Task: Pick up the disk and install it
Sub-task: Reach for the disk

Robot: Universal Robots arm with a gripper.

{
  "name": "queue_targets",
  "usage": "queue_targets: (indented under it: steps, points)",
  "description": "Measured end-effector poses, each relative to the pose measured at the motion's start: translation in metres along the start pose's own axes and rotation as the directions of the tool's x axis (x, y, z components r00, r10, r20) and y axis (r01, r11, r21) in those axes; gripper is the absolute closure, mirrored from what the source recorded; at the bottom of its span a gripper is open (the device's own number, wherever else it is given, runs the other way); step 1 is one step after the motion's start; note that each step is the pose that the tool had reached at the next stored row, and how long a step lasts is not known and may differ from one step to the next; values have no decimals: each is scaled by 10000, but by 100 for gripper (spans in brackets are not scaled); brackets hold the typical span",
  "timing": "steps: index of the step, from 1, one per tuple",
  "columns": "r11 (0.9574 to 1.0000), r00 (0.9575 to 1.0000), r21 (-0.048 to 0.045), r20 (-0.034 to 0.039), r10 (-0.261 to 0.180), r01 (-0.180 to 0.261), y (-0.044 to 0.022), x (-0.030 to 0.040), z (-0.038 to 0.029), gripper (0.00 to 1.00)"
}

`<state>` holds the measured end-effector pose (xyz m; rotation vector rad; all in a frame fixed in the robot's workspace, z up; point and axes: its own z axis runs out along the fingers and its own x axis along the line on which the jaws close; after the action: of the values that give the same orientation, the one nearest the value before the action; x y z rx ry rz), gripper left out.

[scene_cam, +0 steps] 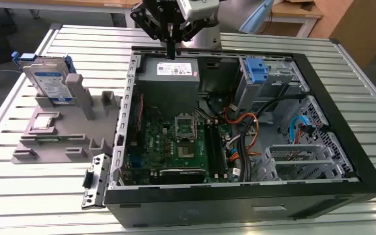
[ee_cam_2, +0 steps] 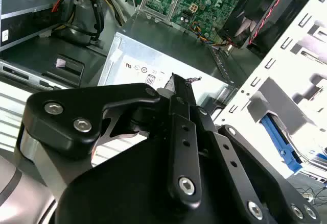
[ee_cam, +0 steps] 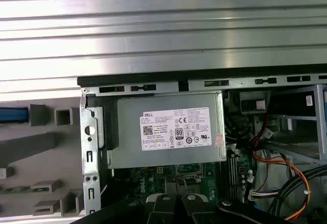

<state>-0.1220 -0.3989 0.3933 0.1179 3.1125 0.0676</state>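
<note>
The disk [scene_cam: 49,81] stands on edge in a grey fixture [scene_cam: 57,132] at the exterior view's left, outside the computer case. It is silver, with a white-and-blue label and blue rails. My gripper [scene_cam: 170,51] hangs over the back edge of the open case, just above the grey power-supply box [scene_cam: 168,78], well to the exterior view's right of the disk. Its black fingers [ee_cam_2: 179,89] lie pressed together with nothing between them. In the first wrist view the gripper's linkage [ee_cam: 176,203] sits over the power-supply box [ee_cam: 168,132].
The open computer case [scene_cam: 240,193] lies on a slatted metal table [scene_cam: 18,196], with motherboard [scene_cam: 175,142], cables and a blue bracket [scene_cam: 256,71] in the drive bay at the back. A loose silver metal bracket [scene_cam: 93,178] lies beside the case.
</note>
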Motion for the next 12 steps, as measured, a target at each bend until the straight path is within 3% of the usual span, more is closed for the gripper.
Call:
queue_targets:
  steps: [12]
  points:
    - [10000, 10000, 0, 0, 0, 0, 0, 0, 0, 90]
